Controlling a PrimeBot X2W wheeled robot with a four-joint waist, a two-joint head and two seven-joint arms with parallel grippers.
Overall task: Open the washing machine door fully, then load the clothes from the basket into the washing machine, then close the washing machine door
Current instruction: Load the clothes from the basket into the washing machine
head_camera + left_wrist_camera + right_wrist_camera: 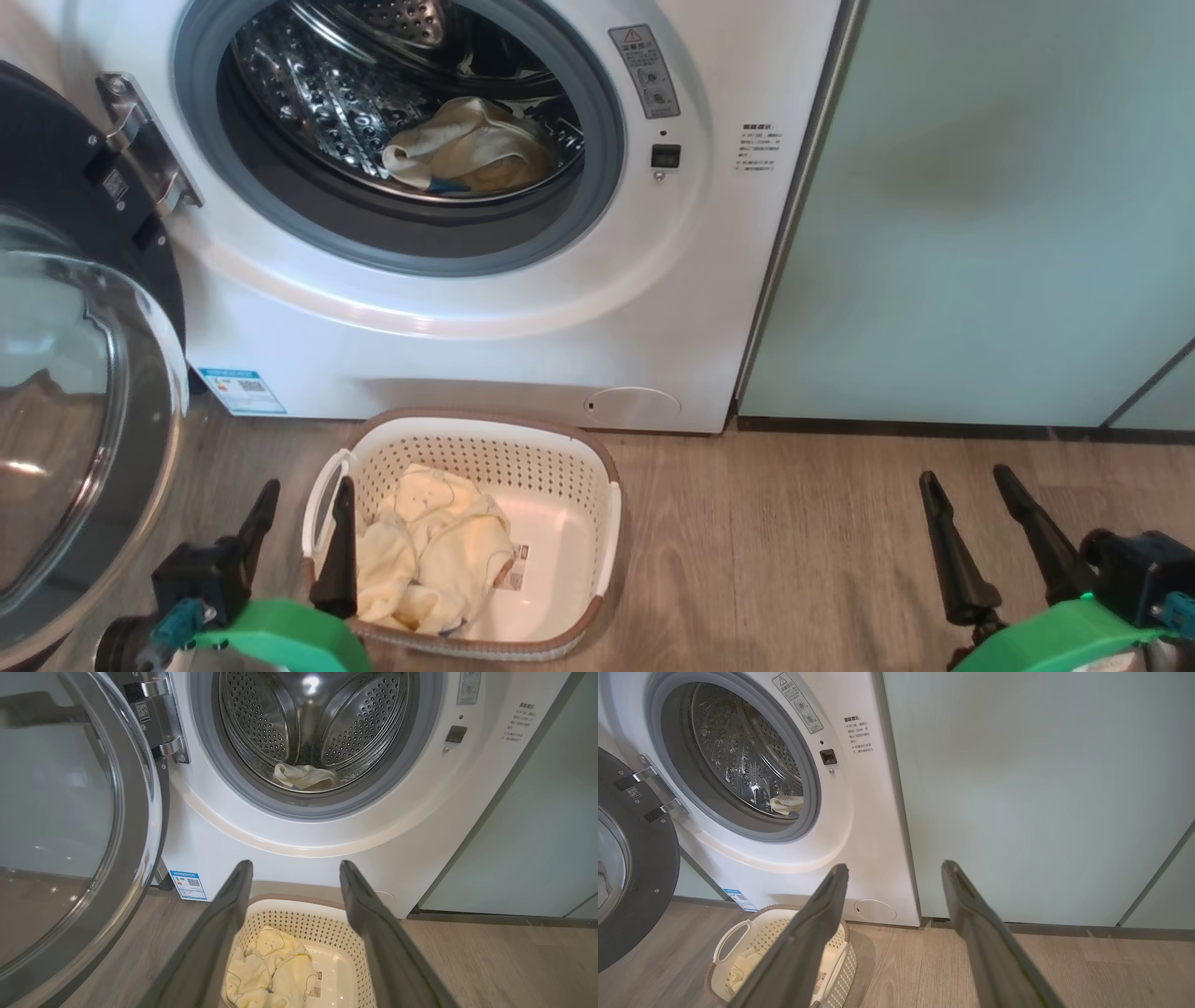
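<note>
Head view, mid-loading: washing machine door (84, 373) swung wide at left, one garment (467, 145) inside the washing machine (467, 345), remaining clothes (434, 551) heaped in the basket (569, 448) on the floor (794, 560). Left hand (308, 483) and right hand (966, 476) spread wide, empty. Next, likely: lower left hand, pinch cloth.

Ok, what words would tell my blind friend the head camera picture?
A white washing machine has its round door open at the left and one yellow garment inside. A basket of more yellow clothes sits on the floor before it. The left gripper and right gripper hang open.
</note>
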